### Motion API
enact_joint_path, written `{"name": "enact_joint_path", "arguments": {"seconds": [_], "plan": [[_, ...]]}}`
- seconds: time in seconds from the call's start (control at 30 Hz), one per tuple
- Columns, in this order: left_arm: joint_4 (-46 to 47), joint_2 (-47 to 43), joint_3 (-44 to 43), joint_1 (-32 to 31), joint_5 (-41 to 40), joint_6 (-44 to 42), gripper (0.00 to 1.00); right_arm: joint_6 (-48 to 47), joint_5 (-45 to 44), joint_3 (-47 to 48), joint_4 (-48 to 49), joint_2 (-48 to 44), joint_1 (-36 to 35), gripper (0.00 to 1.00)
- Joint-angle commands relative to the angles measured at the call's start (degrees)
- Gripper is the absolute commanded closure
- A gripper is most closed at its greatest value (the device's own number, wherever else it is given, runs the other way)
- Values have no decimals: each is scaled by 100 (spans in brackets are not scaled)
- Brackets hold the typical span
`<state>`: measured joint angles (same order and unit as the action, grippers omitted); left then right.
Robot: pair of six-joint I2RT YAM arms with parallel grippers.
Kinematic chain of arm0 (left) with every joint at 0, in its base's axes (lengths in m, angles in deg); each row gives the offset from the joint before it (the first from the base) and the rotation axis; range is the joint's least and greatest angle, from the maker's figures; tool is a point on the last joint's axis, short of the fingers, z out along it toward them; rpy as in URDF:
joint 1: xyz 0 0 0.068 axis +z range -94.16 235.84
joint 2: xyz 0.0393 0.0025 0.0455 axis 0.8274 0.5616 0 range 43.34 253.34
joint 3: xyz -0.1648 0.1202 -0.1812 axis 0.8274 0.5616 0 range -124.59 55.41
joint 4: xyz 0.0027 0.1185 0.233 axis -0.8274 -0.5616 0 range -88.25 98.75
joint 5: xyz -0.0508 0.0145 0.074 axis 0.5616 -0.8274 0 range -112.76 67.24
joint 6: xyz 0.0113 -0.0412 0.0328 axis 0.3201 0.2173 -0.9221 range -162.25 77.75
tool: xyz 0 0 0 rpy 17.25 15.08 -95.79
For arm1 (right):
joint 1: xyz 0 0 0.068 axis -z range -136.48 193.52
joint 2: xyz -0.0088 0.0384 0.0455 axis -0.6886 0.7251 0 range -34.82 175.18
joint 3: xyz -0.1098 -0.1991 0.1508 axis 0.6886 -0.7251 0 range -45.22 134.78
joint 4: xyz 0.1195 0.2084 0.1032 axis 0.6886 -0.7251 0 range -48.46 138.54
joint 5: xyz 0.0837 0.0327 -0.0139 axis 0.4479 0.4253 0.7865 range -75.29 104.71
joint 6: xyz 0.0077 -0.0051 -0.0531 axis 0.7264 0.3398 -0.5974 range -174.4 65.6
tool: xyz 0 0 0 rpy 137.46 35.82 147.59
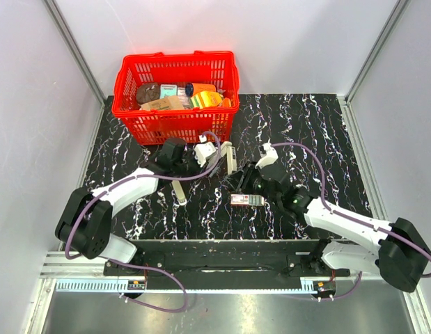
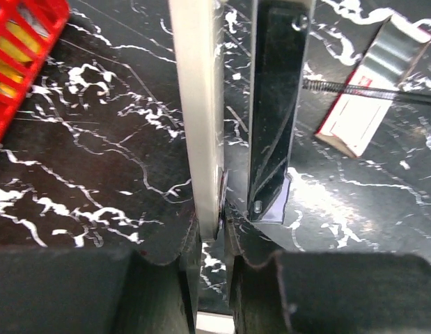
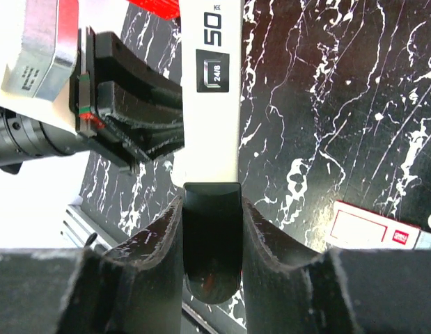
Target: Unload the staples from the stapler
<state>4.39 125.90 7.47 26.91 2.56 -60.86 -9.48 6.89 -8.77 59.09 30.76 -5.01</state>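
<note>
With my left gripper (image 2: 212, 240) closed on the free end of one half of the opened stapler (image 3: 215, 125) and my right gripper (image 3: 212, 216) closed on its black tip, I think the staples must next be tipped out.

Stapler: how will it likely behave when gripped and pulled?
The slim silver-grey stapler with black base looks rigid, but its two halves stand splayed, so it may swing at the hinge. Its smooth top could slip in the right hand.

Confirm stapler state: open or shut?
Open. Left wrist view shows the stapler split: silver top splays away from the black base at the hinge, spring exposed.
</note>
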Motion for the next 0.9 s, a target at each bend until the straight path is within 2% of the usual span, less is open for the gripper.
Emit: {"name": "enact_joint_path", "arguments": {"seconds": [0.0,0.37,0.63,0.87], "plan": [[822,-206,-22,-43,-835,-1029,93,-186,316,-23,-649,-361,-95,100],[1893,-162,478,-376,-1863,-2181,96,-853,685,-15,-1246,-265,-95,100],[2755,145,821,-666,-2452,-3113,100,-687,641,-155,-1441,-309,-95,100],[3687,383,1191,-974,-2822,-3877,100,-757,623,-155,-1775,-362,-95,100]]}}
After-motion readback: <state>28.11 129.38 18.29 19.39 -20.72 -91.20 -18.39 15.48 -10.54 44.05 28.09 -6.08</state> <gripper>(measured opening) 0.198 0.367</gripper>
